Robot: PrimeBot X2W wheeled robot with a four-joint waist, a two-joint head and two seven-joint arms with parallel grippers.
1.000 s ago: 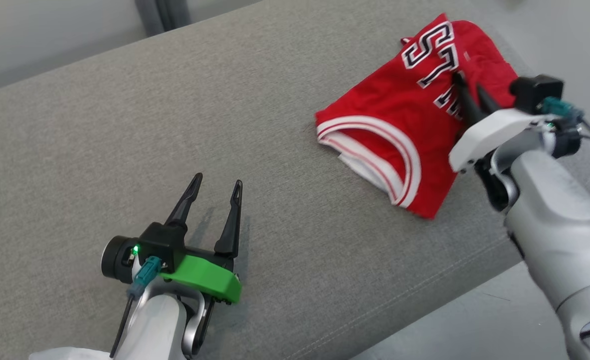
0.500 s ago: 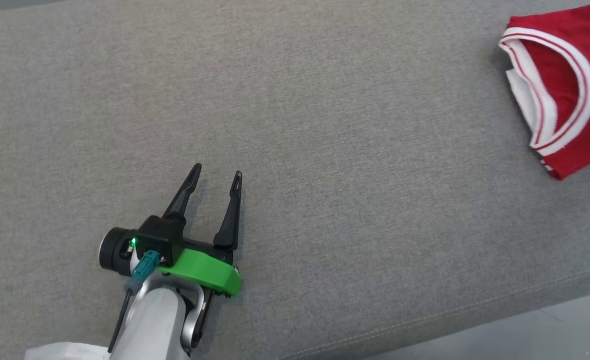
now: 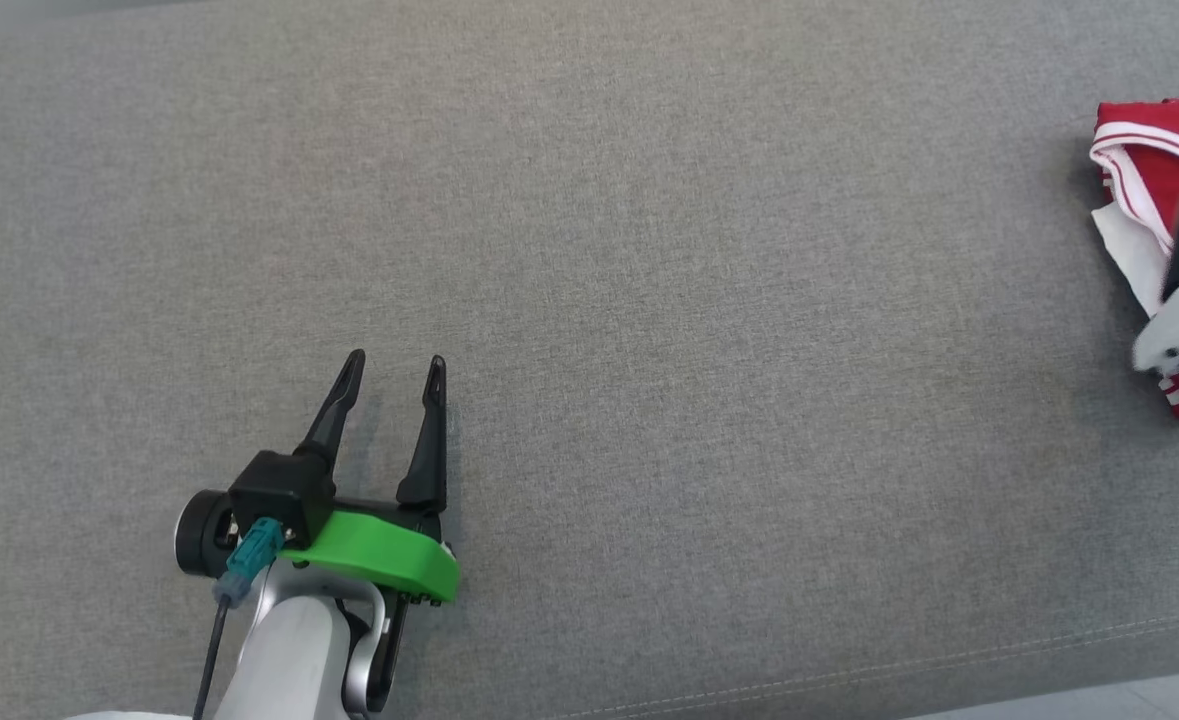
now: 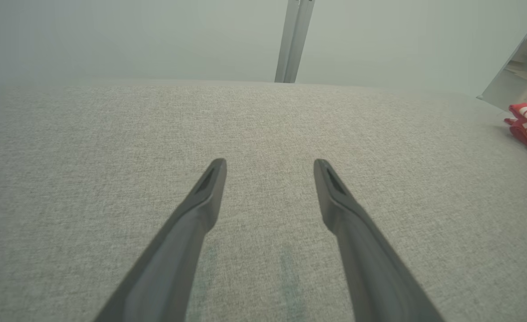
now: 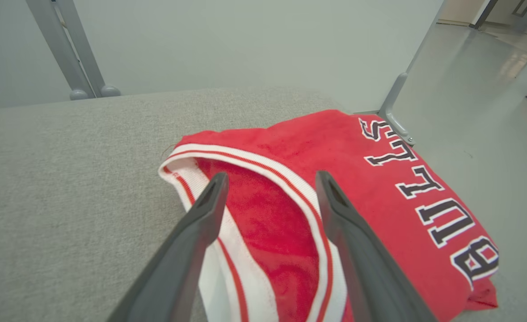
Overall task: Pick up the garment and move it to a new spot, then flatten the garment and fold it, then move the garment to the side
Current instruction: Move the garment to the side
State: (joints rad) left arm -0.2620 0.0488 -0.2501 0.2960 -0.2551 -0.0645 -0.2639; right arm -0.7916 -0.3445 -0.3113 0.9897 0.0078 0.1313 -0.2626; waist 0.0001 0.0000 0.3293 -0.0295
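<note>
Where the grey fabric surface runs out at its right end, the red garment lies folded into a compact block. Its white-and-red striped trim faces the middle of the surface, and the black-and-white lettering "BULLS" runs along the side nearest the edge. The right gripper is directly over the garment, fingers spread wide with nothing between them. The tips straddle the trimmed opening, one over each band of trim. I cannot tell whether the tips touch the cloth. In the head view the garment sits at the far right margin, with one right finger crossing in front of it. The left gripper is well apart from the garment at lower left, over bare fabric, equally wide open and empty.
</note>
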